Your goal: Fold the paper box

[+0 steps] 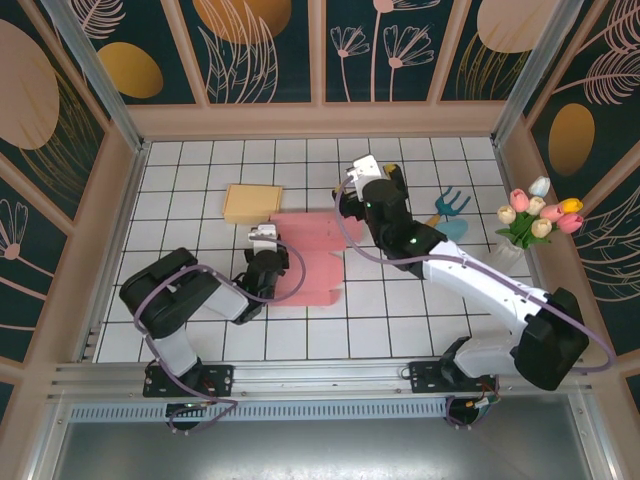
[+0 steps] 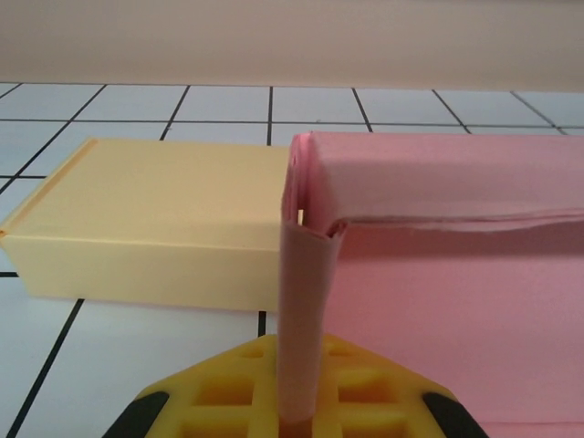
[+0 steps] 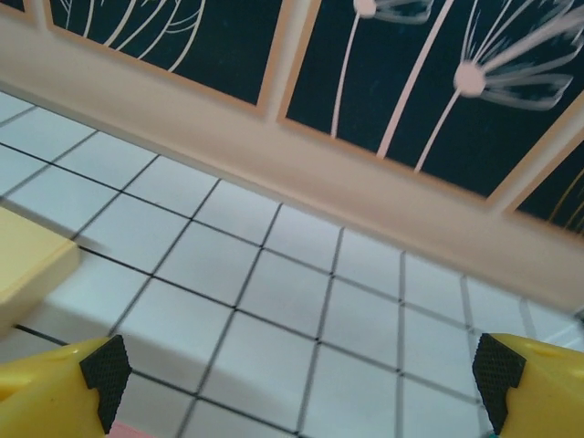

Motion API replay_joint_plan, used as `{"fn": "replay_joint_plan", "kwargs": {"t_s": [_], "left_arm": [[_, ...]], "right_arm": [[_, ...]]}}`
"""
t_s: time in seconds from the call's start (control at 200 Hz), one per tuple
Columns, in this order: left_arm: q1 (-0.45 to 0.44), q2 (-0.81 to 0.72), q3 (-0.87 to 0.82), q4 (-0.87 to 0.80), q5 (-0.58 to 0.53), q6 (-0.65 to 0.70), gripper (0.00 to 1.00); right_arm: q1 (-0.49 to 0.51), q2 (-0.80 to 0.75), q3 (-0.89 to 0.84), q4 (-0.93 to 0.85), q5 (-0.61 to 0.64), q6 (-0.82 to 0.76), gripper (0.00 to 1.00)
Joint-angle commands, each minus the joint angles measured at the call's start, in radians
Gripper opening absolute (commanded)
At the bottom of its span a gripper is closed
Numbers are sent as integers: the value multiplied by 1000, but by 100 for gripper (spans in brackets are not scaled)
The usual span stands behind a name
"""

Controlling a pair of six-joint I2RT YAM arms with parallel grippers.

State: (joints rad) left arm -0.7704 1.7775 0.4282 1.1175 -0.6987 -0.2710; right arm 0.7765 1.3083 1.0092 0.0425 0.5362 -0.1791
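Left jaws pinched together on a narrow upright flap (image 2: 301,310) at the left edge of the pink paper box (image 1: 305,255), which lies mostly flat and unfolded on the white tiled surface (image 1: 200,170), just right of the finished yellow box (image 1: 250,202) and nearer the arms. From these jaws the pink sheet spreads away to the right, its long axis seemingly running from near edge to far edge. One panel is already creased up and curling over beside the held flap. The right jaws stand wide apart and empty. They hover right of the yellow box, over the pink sheet's far end, and face the back wall. The left arm has contact, so the next fold likely turns on it, with the right free to press or steady. The yellow box sits close against the raised panel, whether touching or not cannot be told, and could crowd a fold toward that side. A blue-green toy rake (image 1: 450,210) and a vase of tulips (image 1: 535,215) stand far right of the yellow box, well clear.
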Motion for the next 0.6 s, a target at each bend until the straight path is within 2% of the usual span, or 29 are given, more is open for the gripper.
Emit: {"fn": "replay_joint_plan", "kwargs": {"t_s": [0.0, 0.095, 0.255, 0.595], "left_arm": [[8, 62, 53, 33, 0, 47, 0], [8, 79, 68, 25, 1, 46, 0], [14, 81, 63, 18, -1, 46, 0], [20, 97, 53, 39, 3, 51, 0]], "right_arm": [[43, 32, 6, -83, -66, 242, 99], [70, 62, -5, -68, -138, 321, 95], [95, 105, -73, 30, -205, 415, 95], [36, 213, -73, 89, -308, 458, 92]]}}
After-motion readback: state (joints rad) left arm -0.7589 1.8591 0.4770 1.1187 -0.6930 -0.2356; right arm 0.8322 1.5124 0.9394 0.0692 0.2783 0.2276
